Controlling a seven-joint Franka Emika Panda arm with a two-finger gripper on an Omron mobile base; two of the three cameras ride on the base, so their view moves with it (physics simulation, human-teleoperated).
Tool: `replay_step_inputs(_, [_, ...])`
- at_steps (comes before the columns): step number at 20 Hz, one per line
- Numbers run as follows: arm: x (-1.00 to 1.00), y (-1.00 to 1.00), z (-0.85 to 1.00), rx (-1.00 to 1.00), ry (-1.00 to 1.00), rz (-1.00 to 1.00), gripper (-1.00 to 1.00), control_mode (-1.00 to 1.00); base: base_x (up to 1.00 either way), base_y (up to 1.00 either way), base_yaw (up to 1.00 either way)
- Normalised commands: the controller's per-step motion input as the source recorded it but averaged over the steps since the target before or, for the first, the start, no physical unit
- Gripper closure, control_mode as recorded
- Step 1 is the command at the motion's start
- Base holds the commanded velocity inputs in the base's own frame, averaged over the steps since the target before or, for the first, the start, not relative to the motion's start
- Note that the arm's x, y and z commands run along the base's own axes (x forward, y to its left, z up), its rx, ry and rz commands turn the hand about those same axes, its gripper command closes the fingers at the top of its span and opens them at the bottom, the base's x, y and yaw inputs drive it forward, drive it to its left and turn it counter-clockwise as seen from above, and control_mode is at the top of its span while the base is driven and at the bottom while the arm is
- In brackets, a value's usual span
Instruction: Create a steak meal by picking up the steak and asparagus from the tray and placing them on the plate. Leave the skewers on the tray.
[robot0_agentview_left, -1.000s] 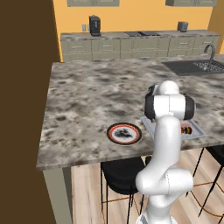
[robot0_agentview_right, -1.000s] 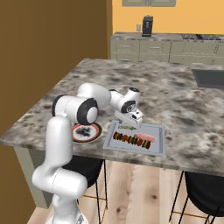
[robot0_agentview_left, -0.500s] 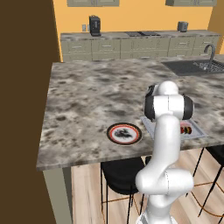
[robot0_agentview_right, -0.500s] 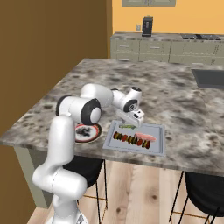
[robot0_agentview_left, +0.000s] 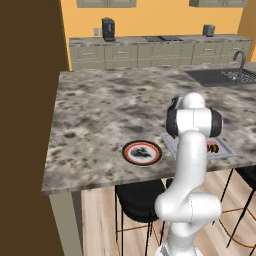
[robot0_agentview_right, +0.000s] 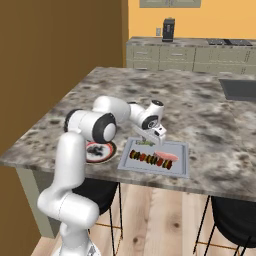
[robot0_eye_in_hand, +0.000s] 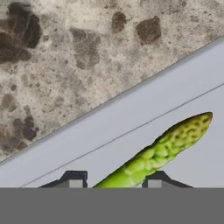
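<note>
Gripper (robot0_agentview_right: 146, 141) down at tray's (robot0_agentview_right: 181, 150) far left corner, jaws narrowed either side of asparagus (robot0_eye_in_hand: 158, 154) lying on tray; firm grip unclear. Steak (robot0_agentview_right: 166, 156) and skewers (robot0_agentview_right: 150, 160) alongside.

mottled stone counter (robot0_eye_in_hand: 65, 65), smooth matt grey tray (robot0_eye_in_hand: 144, 109)

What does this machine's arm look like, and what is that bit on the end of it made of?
The arm is built of smooth, rounded glossy white segments joined by dark grey to black rings at the joints. No loose cables or lettering show. At its end sits a small white tool with dark patches; its two fingertips are small, dark and blocky with pale grey pads.
</note>
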Motion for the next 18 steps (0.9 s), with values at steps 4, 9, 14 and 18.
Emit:
replay_step_inputs(4, [-0.15,0.04,0.54,0.0,0.0,0.0,1.0,-1.0,0.0,0.0,0.0])
replay_step_inputs(9, [-0.16,0.32,0.48,-0.01,0.0,0.05,1.0,-1.0,0.0,0.0,0.0])
replay_step_inputs(14, [-0.42,0.71,0.24,-0.07,0.0,0.13,1.0,-1.0,0.0,0.0,0.0])
replay_step_inputs(18, [-0.64,0.83,0.03,-0.08,0.0,0.13,1.0,-1.0,0.0,0.0,0.0])
